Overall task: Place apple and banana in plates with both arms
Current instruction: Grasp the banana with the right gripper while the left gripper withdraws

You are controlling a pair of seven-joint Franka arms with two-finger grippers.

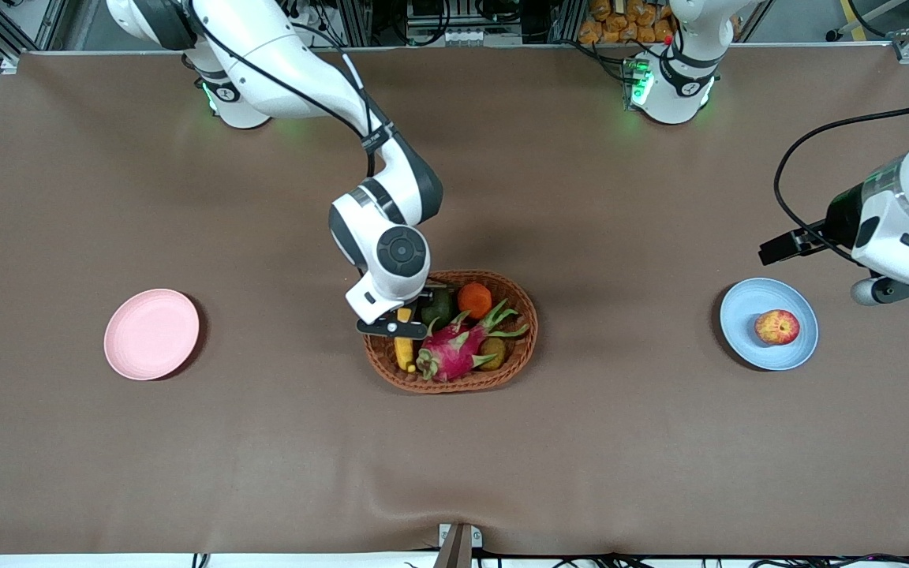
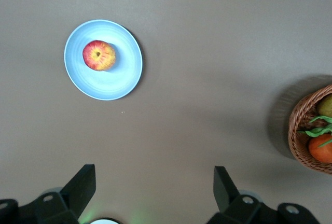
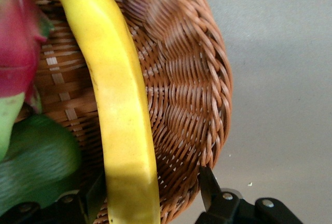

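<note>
The apple point(image 1: 776, 326) lies on the light blue plate point(image 1: 746, 304) toward the left arm's end of the table; both show in the left wrist view, the apple point(image 2: 98, 55) on the plate point(image 2: 119, 79). My left gripper point(image 1: 908, 288) is open and empty in the air beside that plate point(image 2: 155, 193). The banana point(image 1: 405, 351) lies in the wicker basket point(image 1: 529, 331). My right gripper point(image 1: 395, 323) is down at the basket, open, with the banana point(image 3: 119, 110) between its fingers point(image 3: 152, 193); one finger point(image 3: 207, 187) is outside the basket rim. The pale pink plate point(image 1: 151, 334) has nothing on it.
The basket also holds a pink dragon fruit point(image 1: 454, 351), an orange point(image 1: 474, 300), a dark green avocado point(image 1: 439, 306) and a small brownish fruit point(image 1: 492, 349). The basket's edge shows in the left wrist view point(image 2: 298, 136). The brown table point(image 1: 265, 442) spreads around.
</note>
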